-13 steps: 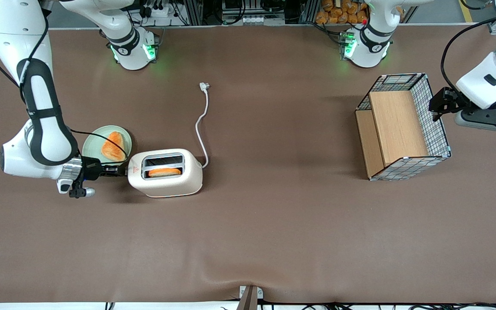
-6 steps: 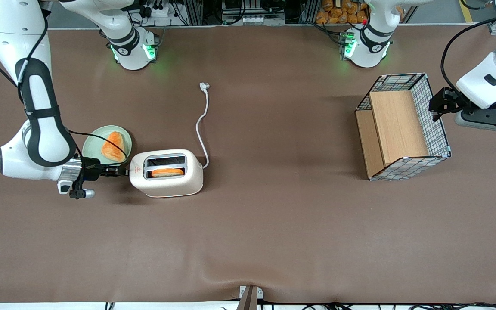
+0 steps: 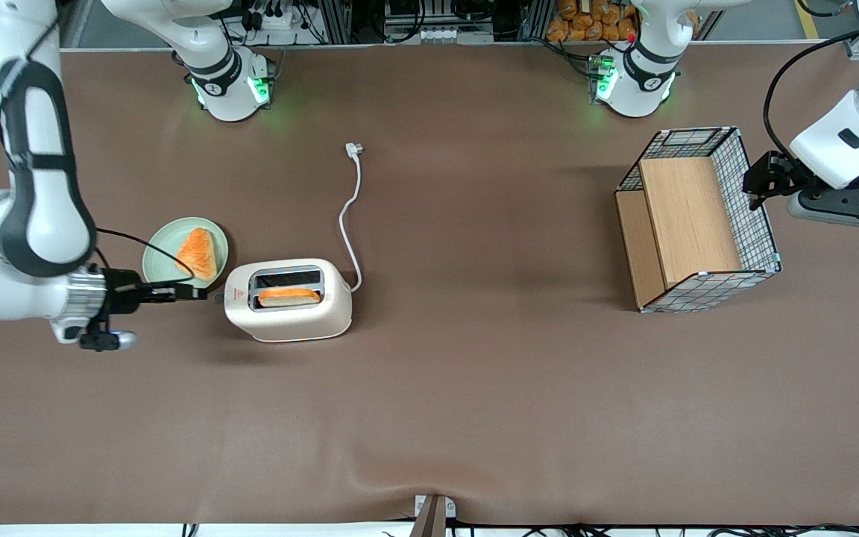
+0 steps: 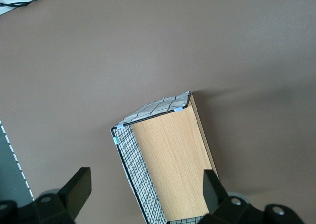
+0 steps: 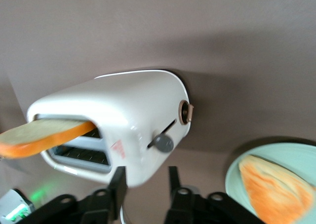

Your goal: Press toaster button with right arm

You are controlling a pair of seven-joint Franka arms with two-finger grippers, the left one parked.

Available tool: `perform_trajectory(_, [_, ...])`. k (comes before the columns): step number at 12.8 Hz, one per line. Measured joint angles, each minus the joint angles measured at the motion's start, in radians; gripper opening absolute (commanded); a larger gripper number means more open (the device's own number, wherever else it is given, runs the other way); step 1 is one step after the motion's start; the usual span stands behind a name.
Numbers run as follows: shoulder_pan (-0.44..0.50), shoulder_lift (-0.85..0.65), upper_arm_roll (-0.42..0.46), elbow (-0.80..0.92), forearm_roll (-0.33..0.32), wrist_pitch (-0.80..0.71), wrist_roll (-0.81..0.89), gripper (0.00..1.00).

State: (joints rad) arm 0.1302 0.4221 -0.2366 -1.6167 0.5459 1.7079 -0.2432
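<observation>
Facing the toaster button [image 5: 163,143], spread jaws of the gripper [image 5: 146,180] just short of it

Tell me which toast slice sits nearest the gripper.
The slice on the green plate, triangular toast, just above the gripper; the other slice stands in the toaster.

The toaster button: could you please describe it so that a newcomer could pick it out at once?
Find the cream-white toaster toward the working arm's end of the brown table, beside the green plate. On its narrow end facing the gripper is the toaster button, a small round grey tab in a dark slot, unlike the copper-ringed knob beside it.
</observation>
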Motion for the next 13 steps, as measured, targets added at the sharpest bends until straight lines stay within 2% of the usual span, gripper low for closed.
perform_trajectory(1, [0.0, -0.018, -0.004, 0.033, -0.041, -0.033, 0.025, 0.75])
perform_trajectory(3, [0.002, -0.051, -0.007, 0.093, -0.139, -0.087, 0.076, 0.78])
perform_trajectory(4, [0.005, -0.077, -0.007, 0.114, -0.191, -0.102, 0.09, 0.82])
perform_trajectory(5, [0.008, -0.11, -0.007, 0.126, -0.234, -0.116, 0.102, 1.0])
perform_trajectory(9, [0.011, -0.269, -0.007, 0.136, -0.373, -0.185, 0.117, 1.0])
perform_trajectory(13, [0.033, -0.354, -0.004, 0.136, -0.481, -0.219, 0.12, 1.0])
